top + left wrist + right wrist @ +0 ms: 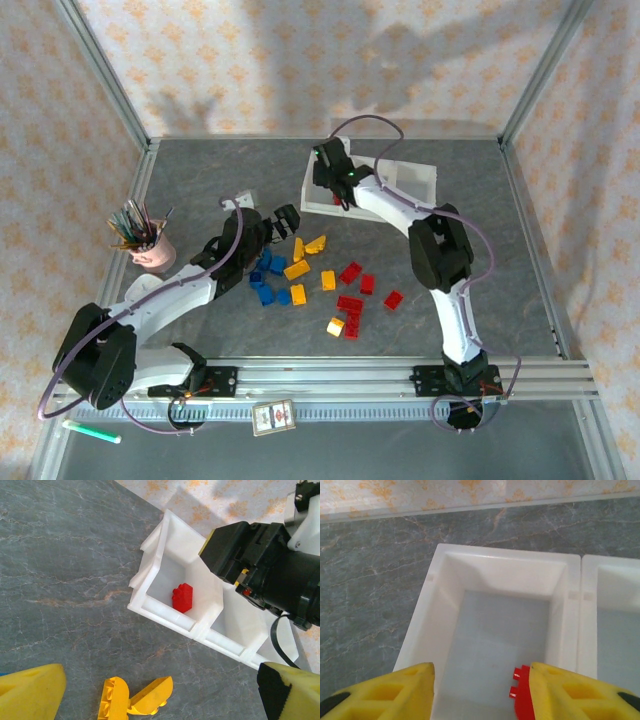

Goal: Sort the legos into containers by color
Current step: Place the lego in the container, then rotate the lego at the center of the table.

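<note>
The containers are a white tray of joined bins at the back of the table. A red lego lies on the floor of its left-end bin. My right gripper hangs open above that bin, and the red lego sits beside its right finger. More legos are scattered mid-table: yellow, red and blue. My left gripper is open well above the table, with two touching yellow legos between its wide-spread fingers.
A pink cup of pens stands at the left. A green marker and a small card lie in front of the base rail. Metal frame posts border the table on both sides.
</note>
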`<state>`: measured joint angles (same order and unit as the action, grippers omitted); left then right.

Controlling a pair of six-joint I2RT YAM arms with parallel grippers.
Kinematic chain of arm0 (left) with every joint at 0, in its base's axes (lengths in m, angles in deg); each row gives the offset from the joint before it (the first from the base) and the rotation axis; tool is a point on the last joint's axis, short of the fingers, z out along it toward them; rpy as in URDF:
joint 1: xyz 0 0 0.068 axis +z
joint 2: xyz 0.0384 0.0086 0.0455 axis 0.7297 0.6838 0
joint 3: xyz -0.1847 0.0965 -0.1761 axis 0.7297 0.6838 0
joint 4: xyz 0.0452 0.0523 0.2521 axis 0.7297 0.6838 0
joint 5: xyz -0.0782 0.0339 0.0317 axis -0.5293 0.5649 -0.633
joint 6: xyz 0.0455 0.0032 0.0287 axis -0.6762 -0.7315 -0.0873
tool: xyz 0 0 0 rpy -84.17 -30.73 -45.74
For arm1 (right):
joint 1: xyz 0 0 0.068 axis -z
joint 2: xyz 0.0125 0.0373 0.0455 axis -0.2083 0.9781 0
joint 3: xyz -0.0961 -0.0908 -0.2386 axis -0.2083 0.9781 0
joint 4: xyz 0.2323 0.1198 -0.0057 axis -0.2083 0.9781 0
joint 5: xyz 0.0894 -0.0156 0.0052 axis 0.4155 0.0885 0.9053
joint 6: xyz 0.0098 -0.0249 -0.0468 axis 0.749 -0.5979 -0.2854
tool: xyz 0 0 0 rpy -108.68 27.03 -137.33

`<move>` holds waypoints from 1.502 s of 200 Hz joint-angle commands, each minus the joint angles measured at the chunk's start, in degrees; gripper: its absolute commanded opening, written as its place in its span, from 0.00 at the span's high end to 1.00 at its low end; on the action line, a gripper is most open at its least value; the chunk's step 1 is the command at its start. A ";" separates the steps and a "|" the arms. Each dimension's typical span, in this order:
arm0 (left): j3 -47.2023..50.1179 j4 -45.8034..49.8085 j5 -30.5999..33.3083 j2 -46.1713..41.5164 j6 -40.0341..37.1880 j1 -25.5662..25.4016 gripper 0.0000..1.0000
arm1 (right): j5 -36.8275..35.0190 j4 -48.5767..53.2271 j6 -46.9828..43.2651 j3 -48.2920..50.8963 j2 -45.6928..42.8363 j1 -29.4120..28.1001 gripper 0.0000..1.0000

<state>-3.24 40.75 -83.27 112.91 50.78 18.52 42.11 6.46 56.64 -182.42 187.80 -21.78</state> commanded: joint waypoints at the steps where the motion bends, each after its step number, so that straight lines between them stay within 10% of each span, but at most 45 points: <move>1: -1.69 1.61 -1.85 -2.12 -0.14 0.57 0.01 | 0.81 2.54 1.25 4.44 -9.06 0.14 0.44; 112: 2.80 10.11 -7.01 -9.78 0.44 -4.51 0.01 | 2.44 10.39 21.30 37.97 -29.86 -5.71 0.23; 182: 6.78 11.63 -6.62 -13.85 3.42 -6.36 0.01 | -2.26 11.33 38.79 43.35 -30.28 -15.74 0.24; 300: 3.01 13.44 -7.28 -9.57 1.85 -6.38 0.01 | -8.17 16.08 39.88 38.35 -22.54 -16.09 0.35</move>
<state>2.05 52.60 -89.90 102.72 53.34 12.71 37.91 19.88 95.54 -142.33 163.26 -38.13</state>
